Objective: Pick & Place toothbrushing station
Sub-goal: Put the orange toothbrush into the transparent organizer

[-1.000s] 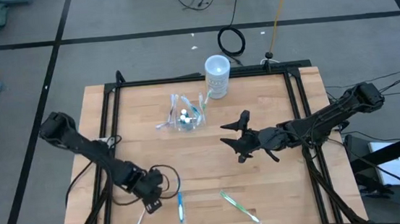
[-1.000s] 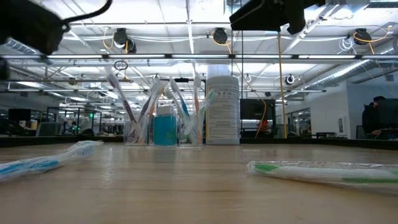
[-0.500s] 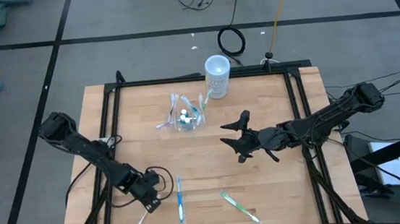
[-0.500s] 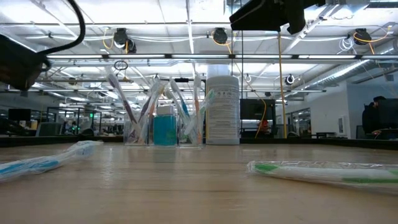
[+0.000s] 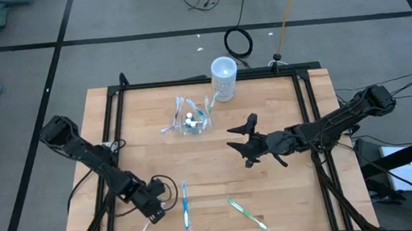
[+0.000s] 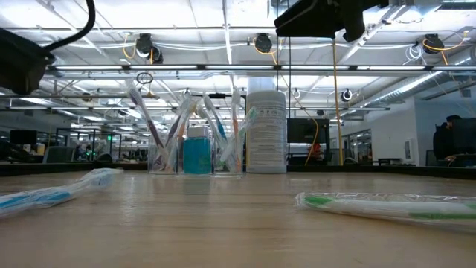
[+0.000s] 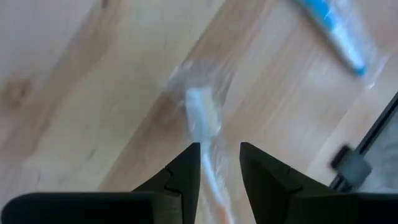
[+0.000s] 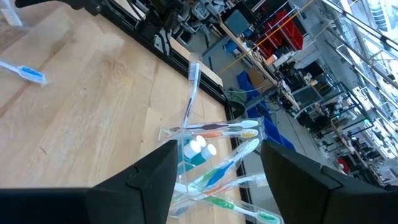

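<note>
The toothbrushing station [image 5: 191, 121], a clear plastic holder with several toothbrushes in it, stands on the table's far middle; it also shows in the right wrist view [image 8: 214, 155]. My left gripper [image 5: 153, 214] hangs low at the near left, pointing steeply down. It is open, and its fingers stand on either side of a clear-wrapped white toothbrush [image 7: 200, 118] that lies flat on the wood [image 5: 144, 228]. Whether they touch it I cannot tell. My right gripper [image 5: 243, 144] waits open, high over the table's middle right.
A white cylindrical cup [image 5: 224, 78] stands at the far edge, behind the station. A blue toothbrush [image 5: 185, 205] and a wrapped green one [image 5: 247, 213] lie near the front edge. A black frame [image 5: 114, 131] borders the table's sides.
My left gripper has gone down and toward the table's near edge, and now stands over the wrapped white one. Its finger gap looks unchanged. Nothing on the table has moved.
</note>
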Controlling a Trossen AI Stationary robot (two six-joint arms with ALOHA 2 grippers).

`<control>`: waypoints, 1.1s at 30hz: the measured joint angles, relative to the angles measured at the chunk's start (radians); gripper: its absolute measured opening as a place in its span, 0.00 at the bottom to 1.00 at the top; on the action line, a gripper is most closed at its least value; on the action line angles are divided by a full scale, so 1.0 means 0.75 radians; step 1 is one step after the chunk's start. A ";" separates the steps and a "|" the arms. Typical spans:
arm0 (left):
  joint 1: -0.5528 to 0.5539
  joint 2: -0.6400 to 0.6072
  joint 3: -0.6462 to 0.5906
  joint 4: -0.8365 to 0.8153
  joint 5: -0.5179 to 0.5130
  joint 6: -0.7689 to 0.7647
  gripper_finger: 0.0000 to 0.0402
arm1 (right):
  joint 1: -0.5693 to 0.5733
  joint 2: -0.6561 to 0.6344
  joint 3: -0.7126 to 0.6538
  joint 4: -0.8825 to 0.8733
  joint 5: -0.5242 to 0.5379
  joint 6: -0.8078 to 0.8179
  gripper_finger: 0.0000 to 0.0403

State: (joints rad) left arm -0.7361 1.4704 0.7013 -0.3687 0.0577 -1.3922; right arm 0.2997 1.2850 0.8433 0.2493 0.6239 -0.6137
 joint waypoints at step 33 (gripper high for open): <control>-0.105 0.105 0.024 -0.033 -0.278 0.538 0.08 | -0.163 0.000 0.000 0.011 -0.001 0.035 0.55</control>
State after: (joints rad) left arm -0.8149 1.5494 0.7194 -0.3936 -0.1511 -0.9887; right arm 0.1772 1.2850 0.8433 0.2573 0.6231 -0.5879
